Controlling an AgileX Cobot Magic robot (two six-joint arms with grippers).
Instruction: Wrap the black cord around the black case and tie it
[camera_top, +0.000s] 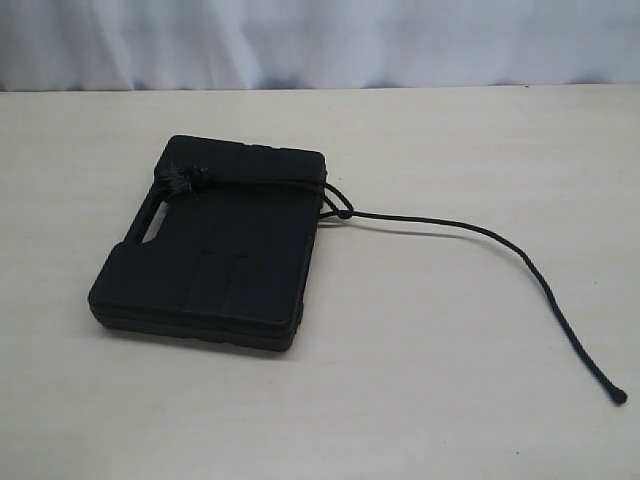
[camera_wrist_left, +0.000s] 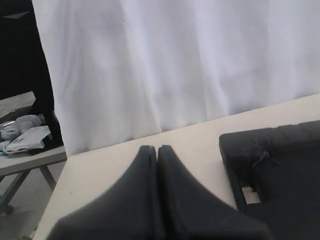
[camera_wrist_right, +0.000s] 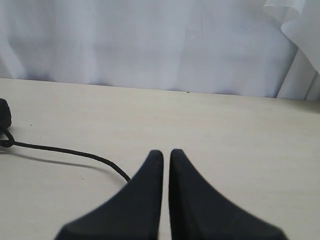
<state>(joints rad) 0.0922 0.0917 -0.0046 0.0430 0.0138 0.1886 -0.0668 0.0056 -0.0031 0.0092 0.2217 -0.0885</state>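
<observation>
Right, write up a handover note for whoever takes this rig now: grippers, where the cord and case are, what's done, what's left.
Left gripper: shut, empty, off to the side of the black case.
Right gripper: shut, empty, above the table near the loose tail.
Case: lies flat on the table.
Black cord: runs across the case's far end, frayed tuft by the handle cutout, small loop at the opposite edge, and a long tail trails over the table.
Done: the wrap appears in place, and the loop looks like a knot.
Left: confirm the knot holds. Its tightness cannot be judged from here.

Exterior above table (camera_top: 450, 400), wrist views low, facing curtain (camera_wrist_left: 175, 60)
</observation>
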